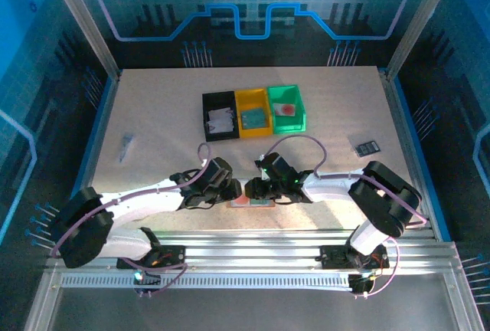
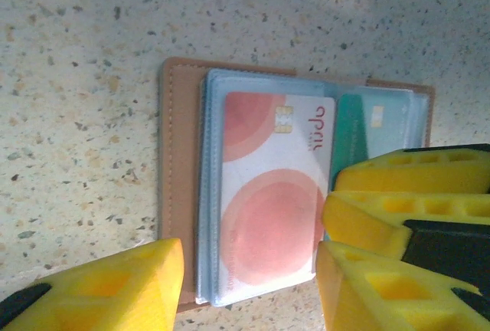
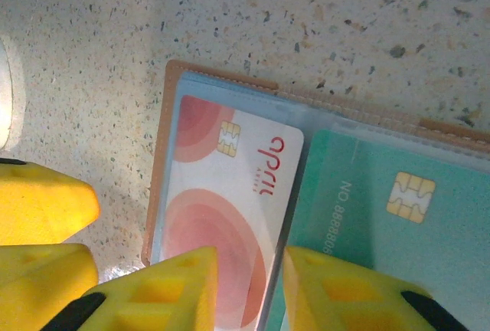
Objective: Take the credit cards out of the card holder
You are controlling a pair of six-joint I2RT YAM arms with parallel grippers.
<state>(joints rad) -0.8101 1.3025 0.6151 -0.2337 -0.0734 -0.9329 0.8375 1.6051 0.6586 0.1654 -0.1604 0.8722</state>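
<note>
The card holder (image 1: 253, 203) (image 2: 180, 155) (image 3: 222, 77) lies open and flat on the speckled table, close to the near edge. Its left clear pocket holds a white credit card with red circles (image 2: 268, 193) (image 3: 230, 185). A green credit card (image 2: 367, 128) (image 3: 367, 208) sits in the right pocket. My left gripper (image 1: 232, 190) (image 2: 249, 289) is open, its fingers straddling the near end of the white-and-red card. My right gripper (image 1: 250, 188) (image 3: 249, 289) is open with a narrow gap, poised over that card's inner edge by the fold. Its fingers (image 2: 413, 181) overlap the green card.
A black bin (image 1: 220, 115), a yellow bin (image 1: 253, 111) and a green bin (image 1: 286, 107) stand side by side at the back, the black one with pale crumpled pieces inside, the other two with cards. A small dark item (image 1: 365, 147) lies at the right and a small pale one (image 1: 125, 147) at the left.
</note>
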